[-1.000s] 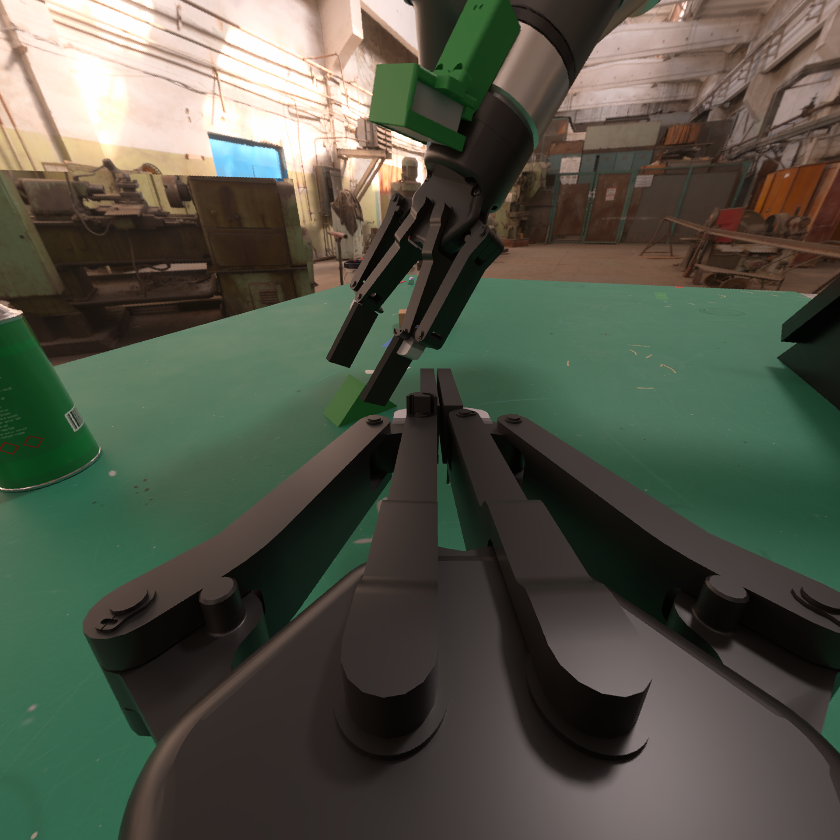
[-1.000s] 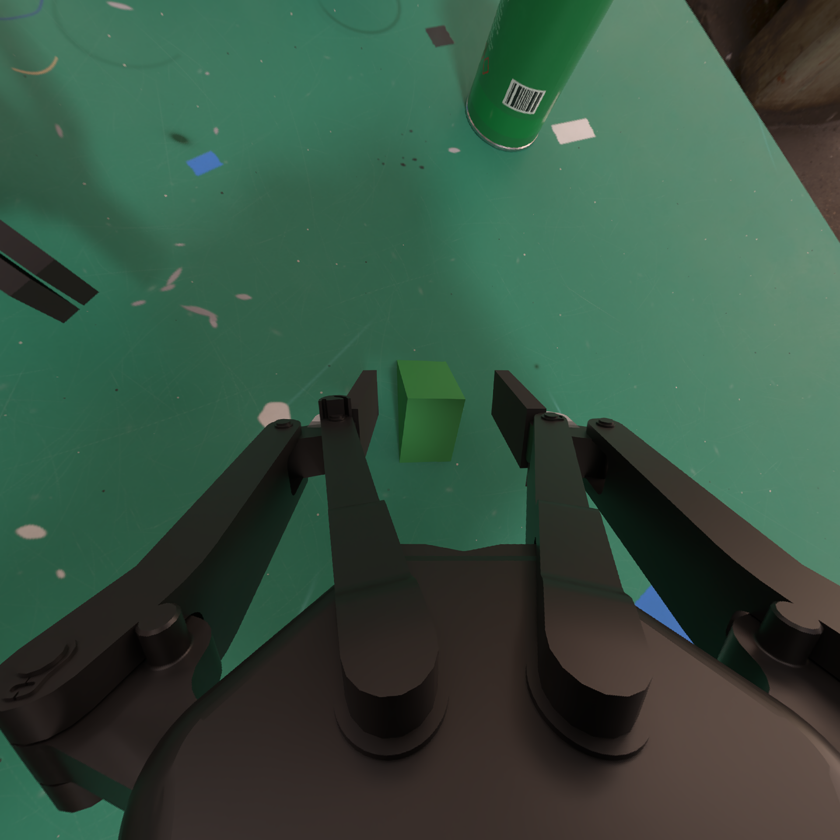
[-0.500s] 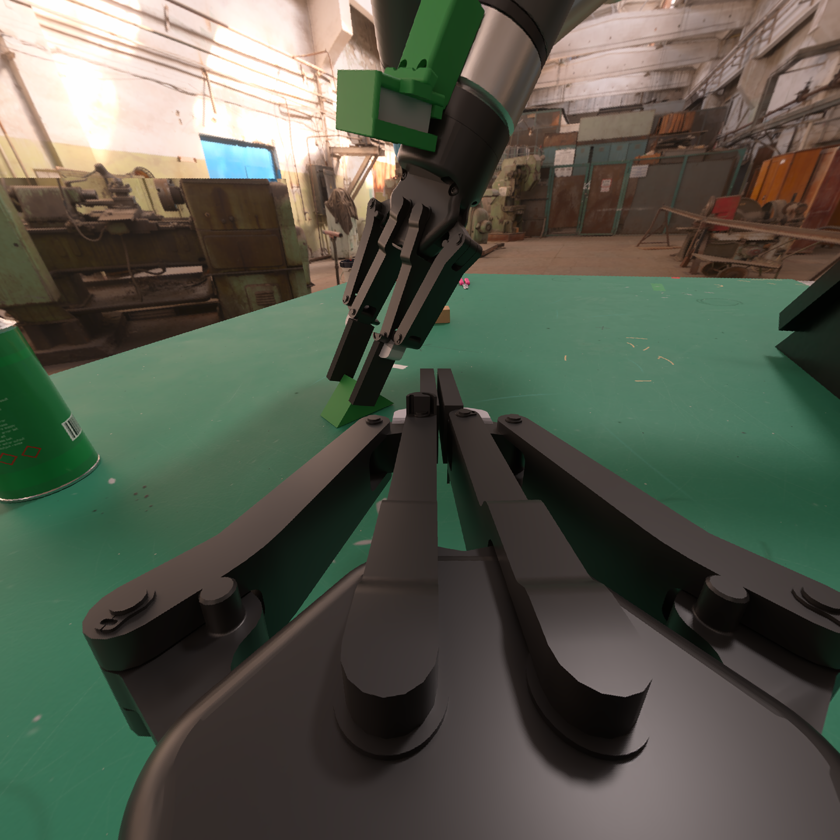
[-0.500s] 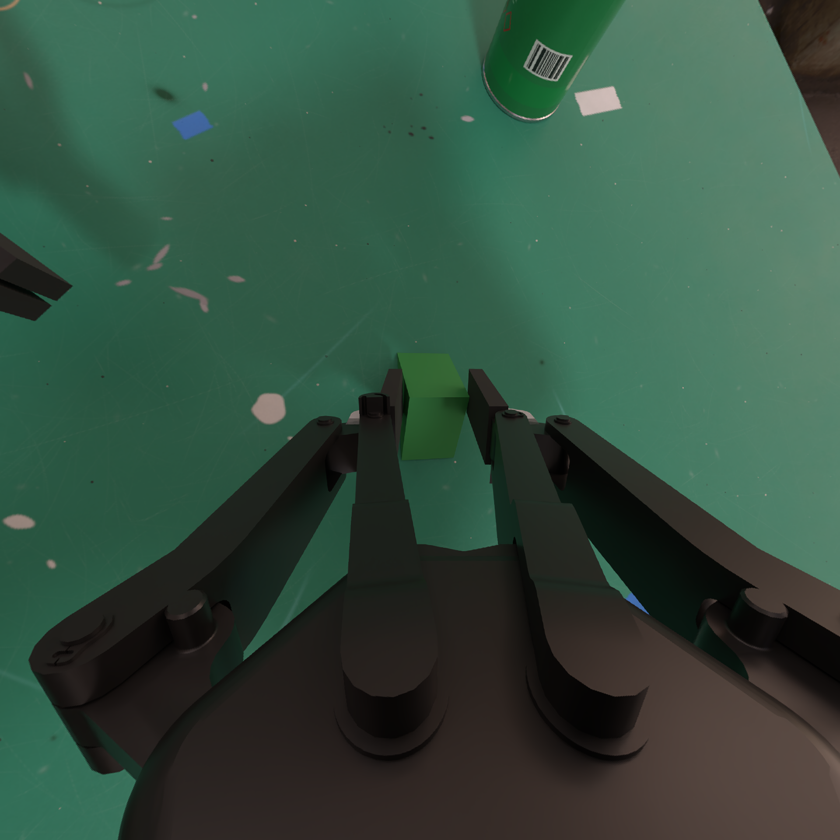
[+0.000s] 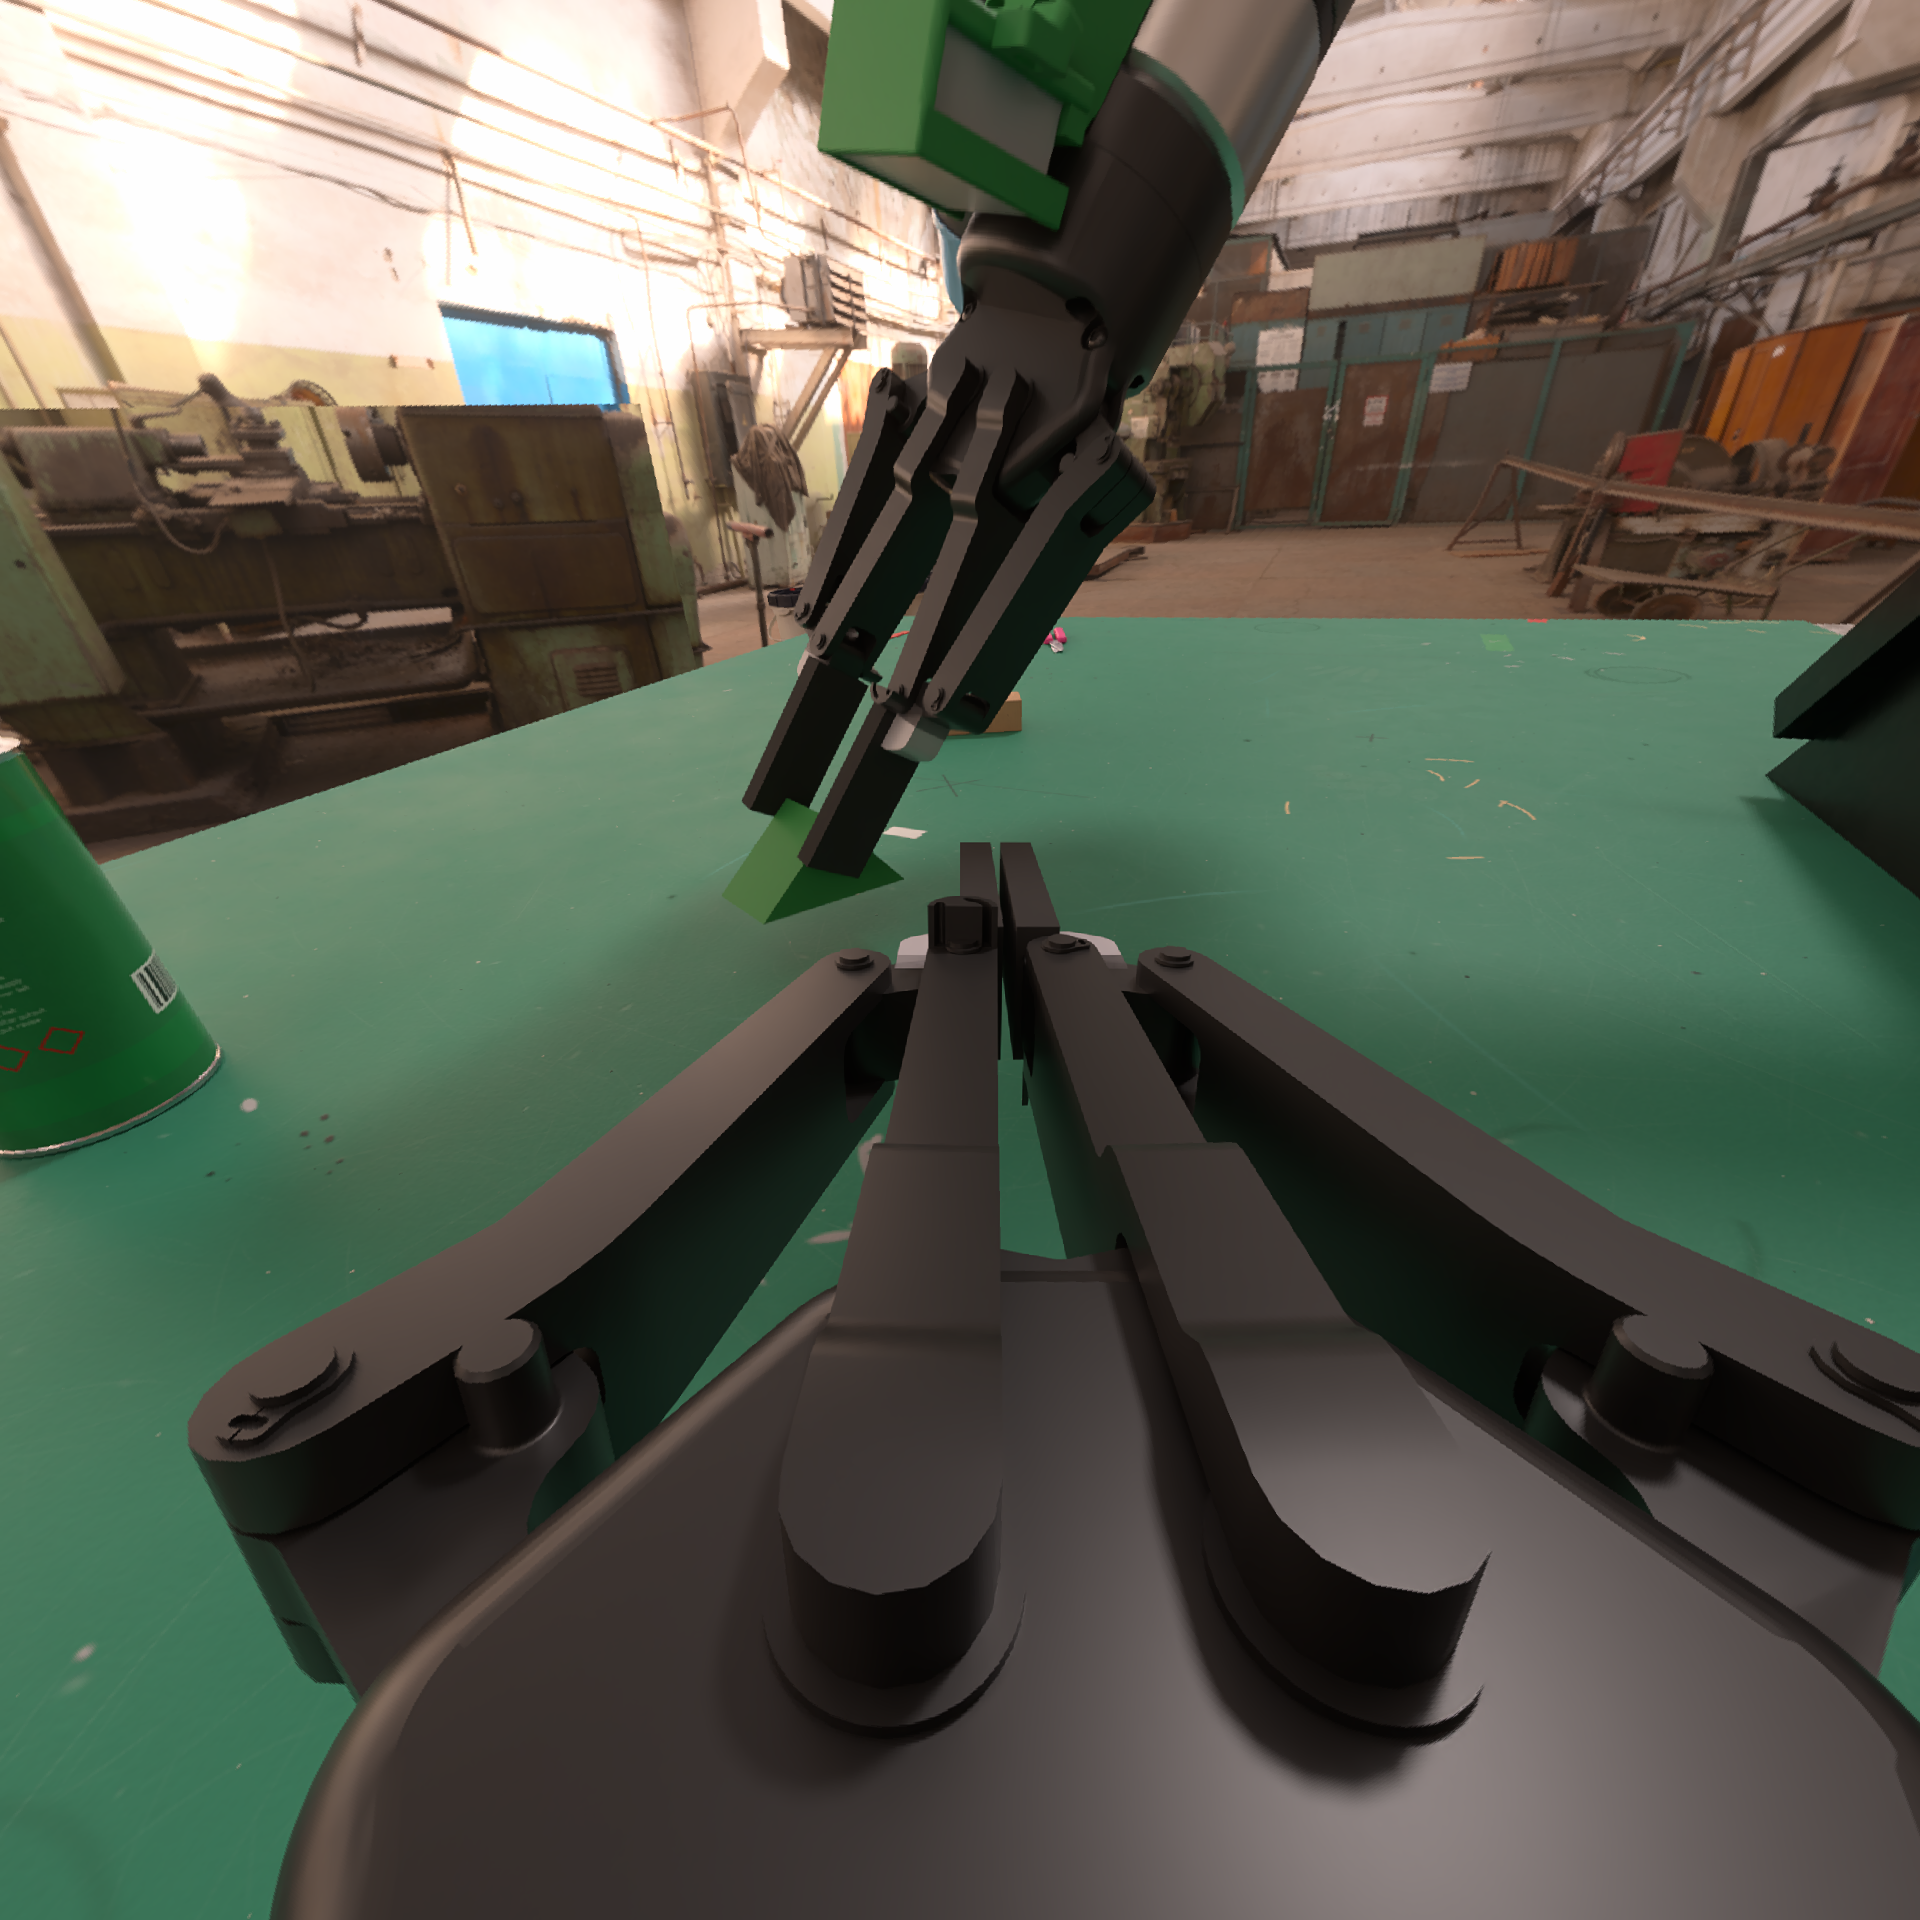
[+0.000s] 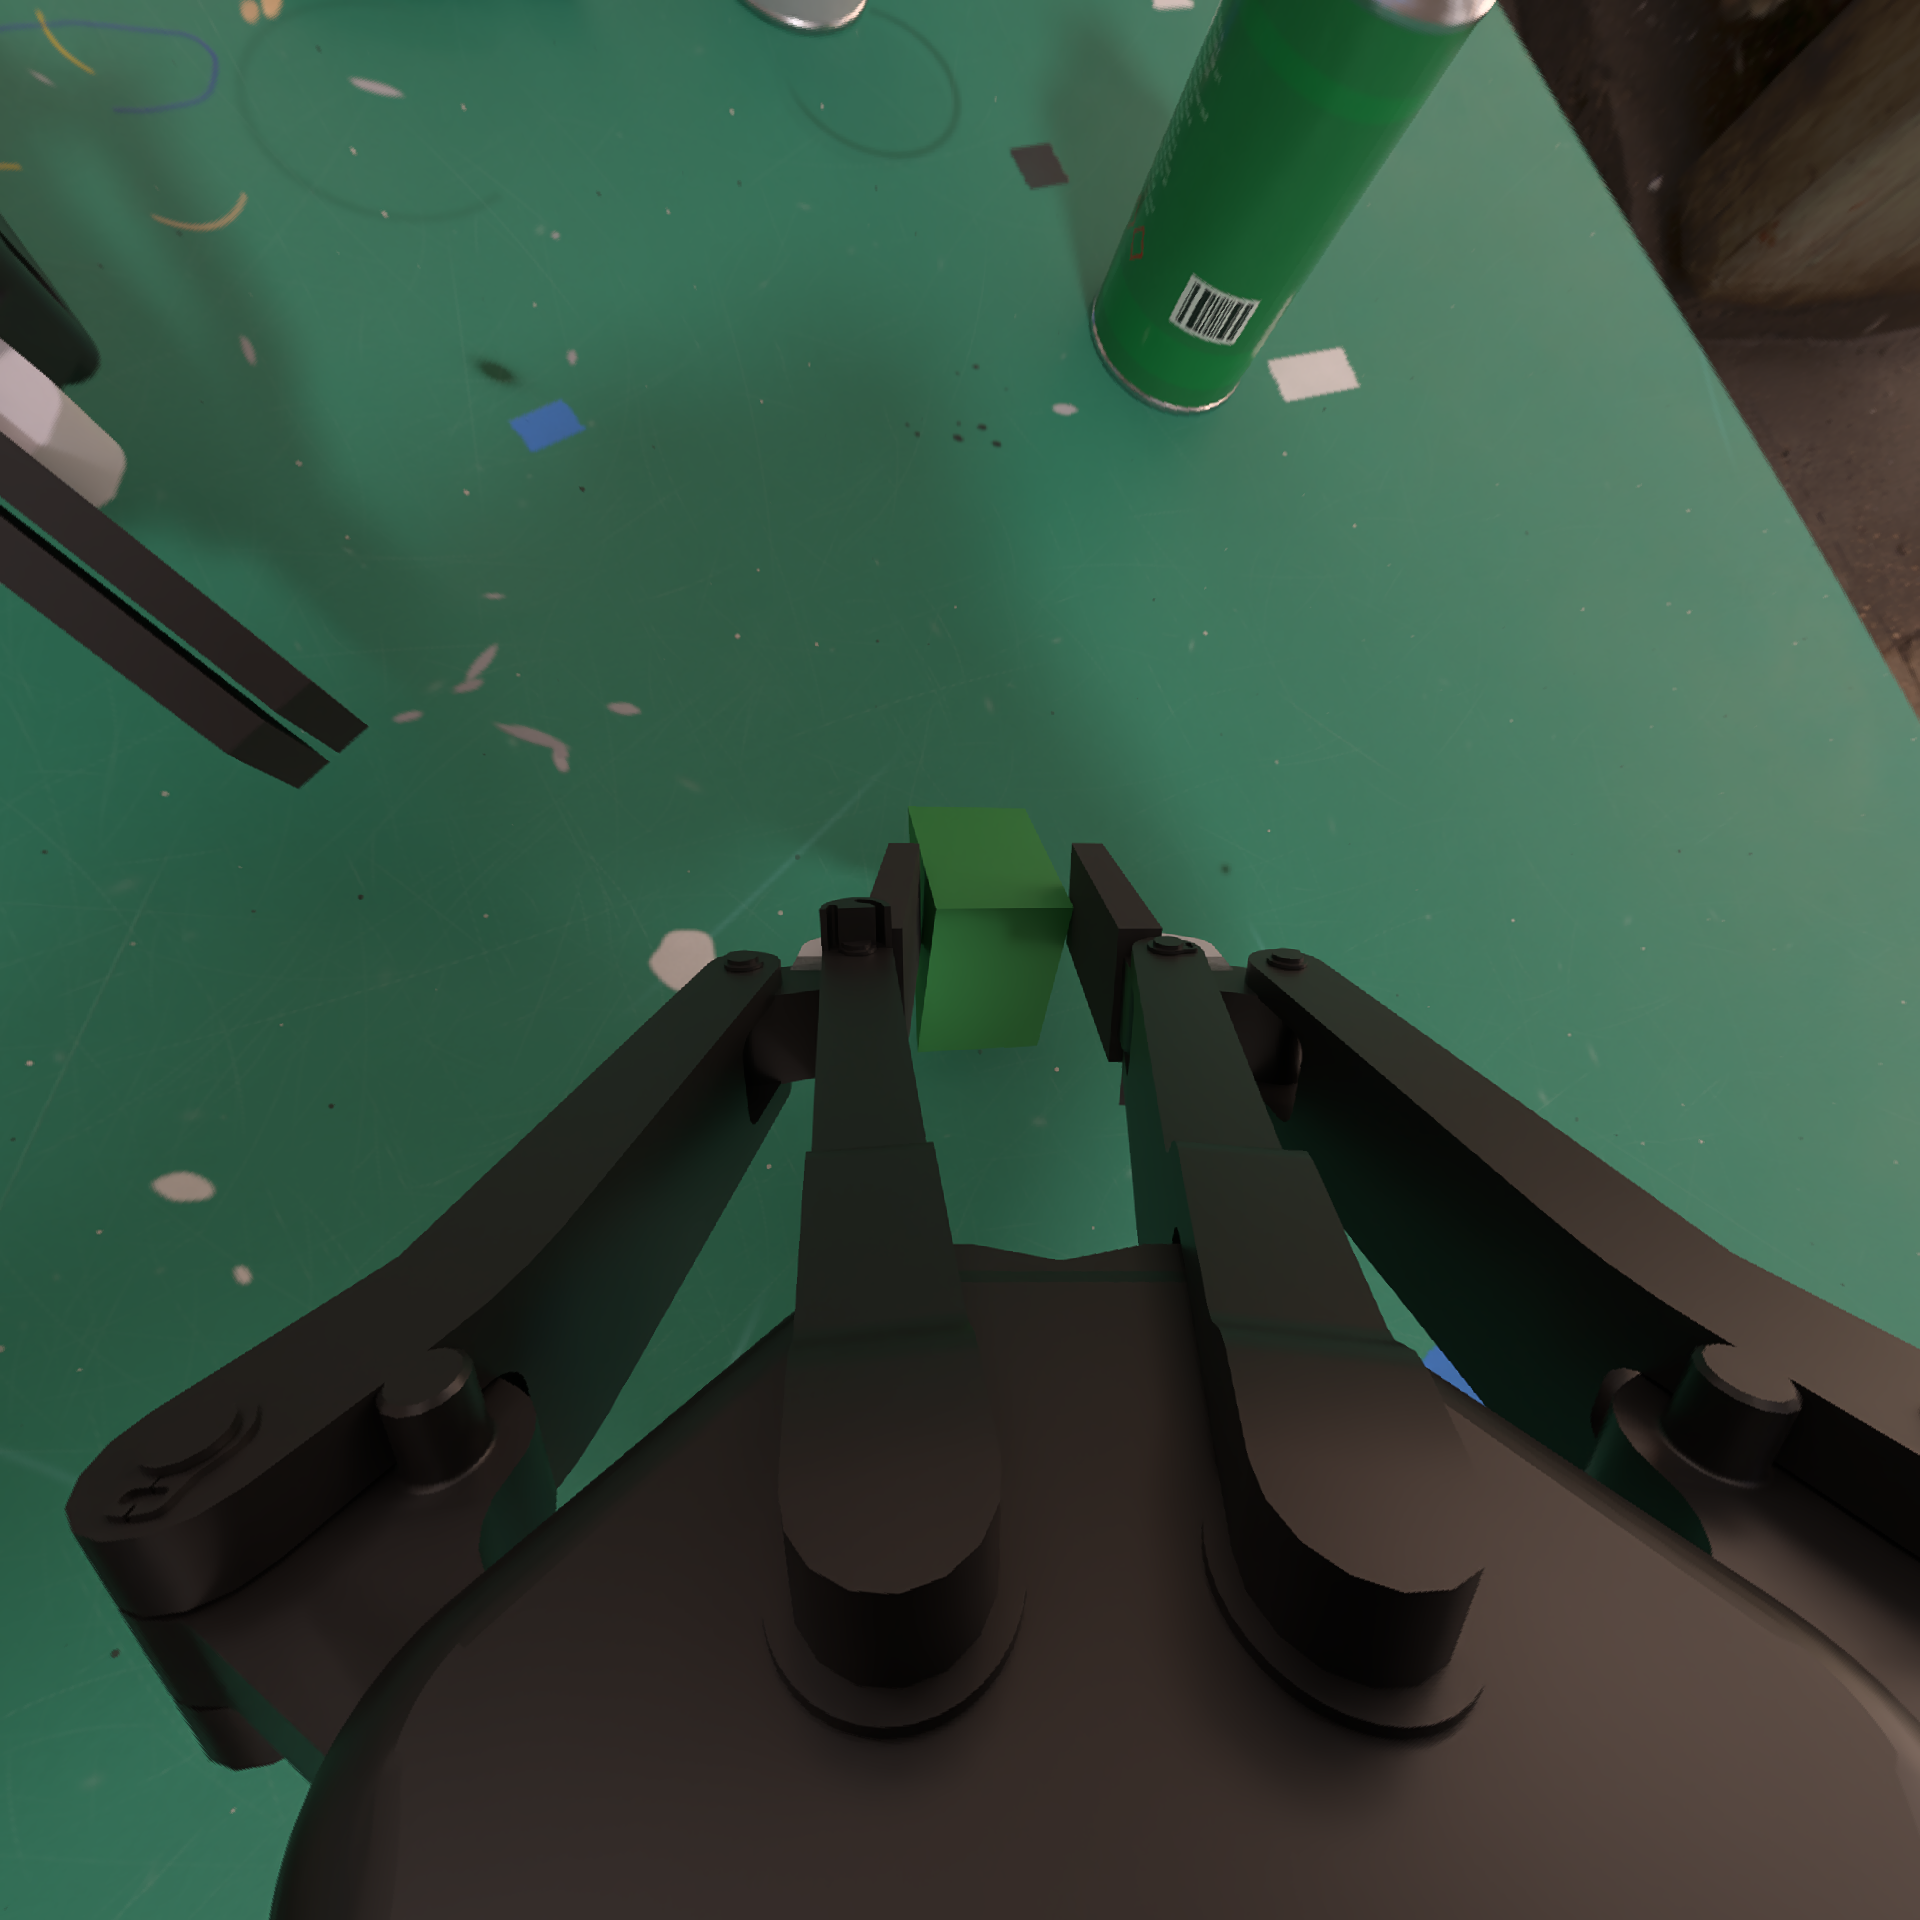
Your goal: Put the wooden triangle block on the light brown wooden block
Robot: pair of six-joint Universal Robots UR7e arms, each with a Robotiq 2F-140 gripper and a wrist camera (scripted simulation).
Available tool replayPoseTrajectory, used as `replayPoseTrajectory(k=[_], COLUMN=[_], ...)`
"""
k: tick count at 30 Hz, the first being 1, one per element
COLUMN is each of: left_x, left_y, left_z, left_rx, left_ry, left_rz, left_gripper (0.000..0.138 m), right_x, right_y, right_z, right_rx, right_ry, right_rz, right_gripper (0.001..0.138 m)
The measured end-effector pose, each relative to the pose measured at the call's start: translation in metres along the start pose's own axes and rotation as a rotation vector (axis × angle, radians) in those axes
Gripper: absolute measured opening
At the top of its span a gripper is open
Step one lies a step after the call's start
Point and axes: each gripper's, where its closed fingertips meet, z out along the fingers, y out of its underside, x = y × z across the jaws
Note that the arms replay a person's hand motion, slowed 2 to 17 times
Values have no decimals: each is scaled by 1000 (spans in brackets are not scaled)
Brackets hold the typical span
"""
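Note:
The triangle block (image 6: 987, 935) is green and wedge-shaped. My right gripper (image 6: 992, 883) is shut on it, one finger on each flat side. In the left wrist view the right gripper (image 5: 821, 831) holds the block (image 5: 800, 878) tilted, just above the green table (image 5: 1351, 935). The light brown wooden block (image 5: 1000, 715) lies farther back on the table, partly hidden behind the right gripper's fingers. My left gripper (image 5: 997, 862) is shut and empty, low over the table and close to the held block. It also shows in the right wrist view (image 6: 322, 748).
A tall green can (image 6: 1247, 208) stands near the table's edge; it also shows in the left wrist view (image 5: 73, 987). A dark angular object (image 5: 1860, 748) sits at the right. A metal can base (image 6: 805, 8) is at the far side.
My right gripper has closed on the green triangle block and lifted it slightly off the table. The left gripper has stayed shut and still.

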Motion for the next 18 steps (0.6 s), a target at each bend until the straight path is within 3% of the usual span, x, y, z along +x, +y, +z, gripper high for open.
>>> replayPoseTrajectory(k=[18], left_x=[0], left_y=[2], left_z=[2], left_rx=[-9], left_ry=[5], left_rz=[-5], left_gripper=[2], right_x=[1], right_y=[-9], right_z=[-49], right_rx=[74], right_ry=[44], right_rz=[4], right_gripper=[39])
